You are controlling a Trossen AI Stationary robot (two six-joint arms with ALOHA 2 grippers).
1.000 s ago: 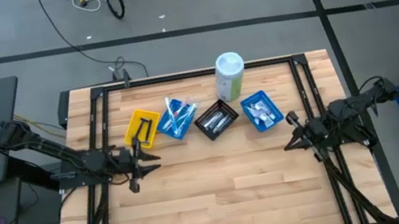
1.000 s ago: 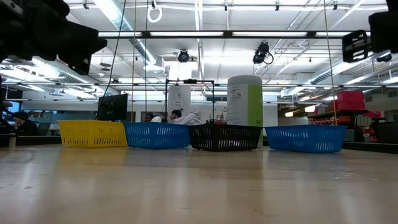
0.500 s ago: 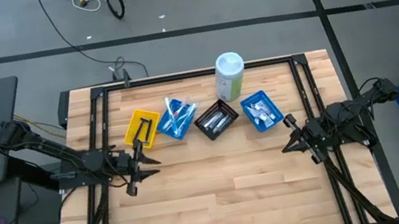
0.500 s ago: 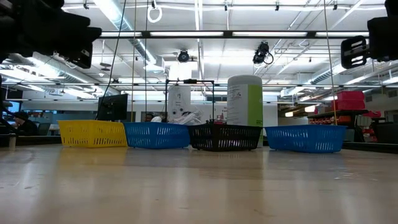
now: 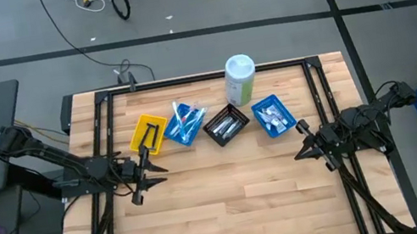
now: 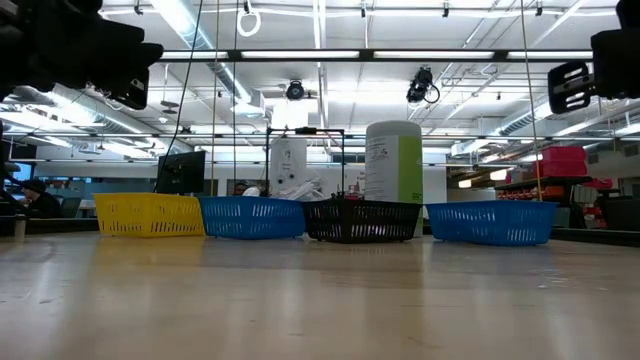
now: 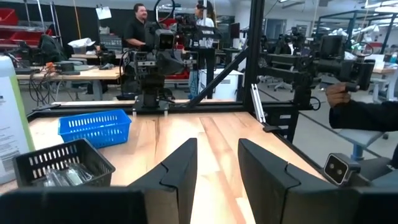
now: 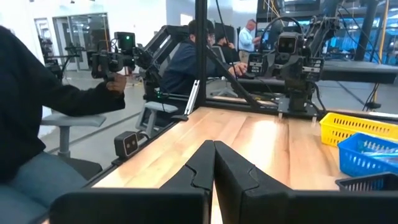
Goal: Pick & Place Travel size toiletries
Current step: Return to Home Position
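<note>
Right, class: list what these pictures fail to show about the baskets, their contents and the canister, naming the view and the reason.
Low view: mesh walls hide what lies in the yellow basket and the right blue basket.
High view: the toiletries in the black basket are too small to tell apart.
Left wrist view: the canister is cut off by the picture's edge.

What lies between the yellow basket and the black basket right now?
The left blue basket, with toiletries in it, stands between the yellow basket and the black basket. Both the high and low views show this.
</note>
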